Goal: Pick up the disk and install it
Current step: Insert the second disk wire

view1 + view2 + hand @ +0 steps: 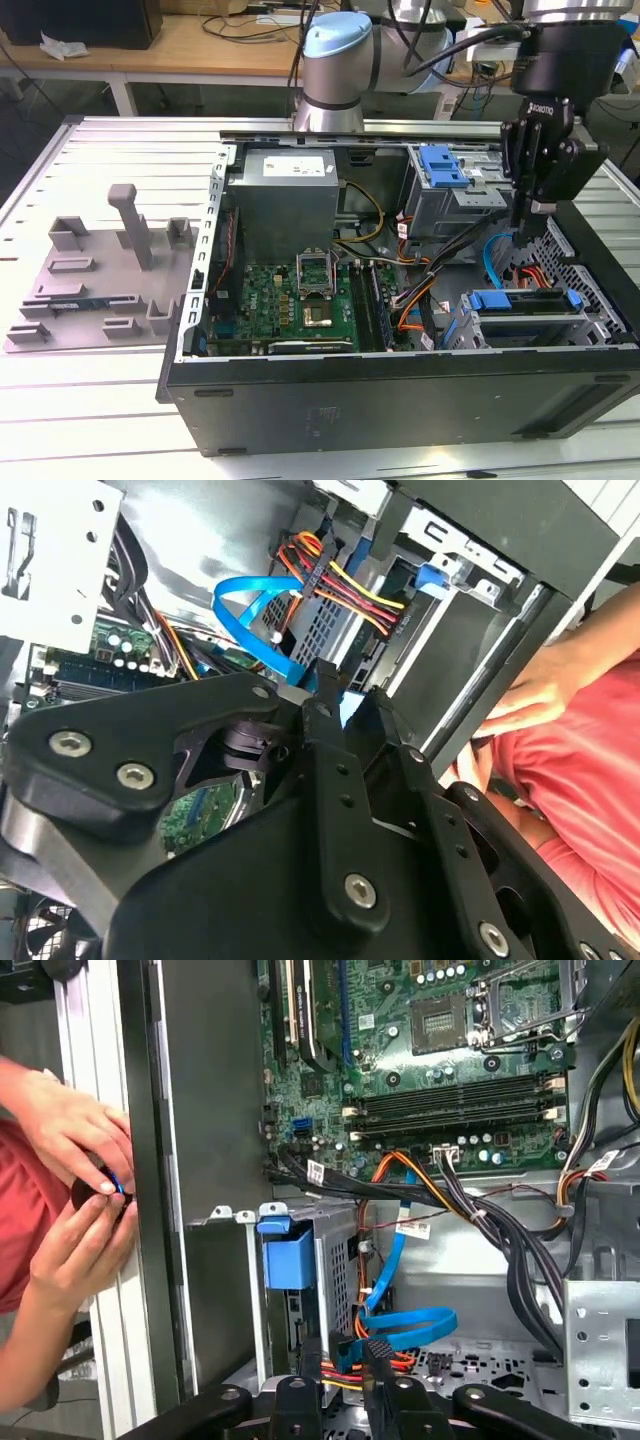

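The disk (520, 300), silver in a bright blue bracket, lies flat in the drive cage at the case's near corner, on the exterior view's right. In the first wrist view its blue bracket end (288, 1258) shows at the cage mouth. My gripper (533, 218) hangs above the cage, apart from the disk and pointing down. A narrow gap shows between its black fingers (298, 1400), with cables visible through it and nothing held. In the second wrist view the gripper (325, 680) sits over a bundle of coloured cables.
A person's hands (75, 1190) hold a small object beyond the case, at the table's edge. A blue flat cable (410, 1325) loops under my fingers. The grey power-supply box (285, 195), motherboard (300, 295) and upper cage (445, 180) fill the case. A grey fixture plate (100, 270) lies outside it.
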Robot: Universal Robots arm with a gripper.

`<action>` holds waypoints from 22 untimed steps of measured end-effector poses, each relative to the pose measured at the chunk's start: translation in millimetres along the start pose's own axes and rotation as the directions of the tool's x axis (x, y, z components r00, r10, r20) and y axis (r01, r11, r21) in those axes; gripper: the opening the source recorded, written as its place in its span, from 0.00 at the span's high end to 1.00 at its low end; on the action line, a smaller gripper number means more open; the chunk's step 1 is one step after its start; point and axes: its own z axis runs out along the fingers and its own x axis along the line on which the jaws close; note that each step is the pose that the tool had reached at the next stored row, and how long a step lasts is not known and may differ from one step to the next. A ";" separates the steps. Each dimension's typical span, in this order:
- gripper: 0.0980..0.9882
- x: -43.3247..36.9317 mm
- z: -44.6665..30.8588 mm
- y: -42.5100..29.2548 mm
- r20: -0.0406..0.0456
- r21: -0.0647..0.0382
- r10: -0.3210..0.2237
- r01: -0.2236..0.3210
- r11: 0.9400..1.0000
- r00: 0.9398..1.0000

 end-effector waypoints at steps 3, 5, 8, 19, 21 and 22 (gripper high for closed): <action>0.77 -1.8 5.0 0.3 -0.003 -0.002 -0.001 0.001 1.000 1.000; 0.77 -1.9 5.4 0.4 -0.004 -0.002 -0.001 0.001 1.000 1.000; 0.86 -2.0 6.1 1.9 -0.003 -0.002 -0.001 0.001 1.000 1.000; 0.93 19.1 16.1 2.7 0.013 -0.003 -0.001 0.001 1.000 1.000; 0.93 27.6 19.7 2.0 0.033 -0.001 0.001 -0.001 1.000 0.999; 0.93 29.1 20.4 1.9 0.039 0.000 0.002 -0.002 1.000 0.999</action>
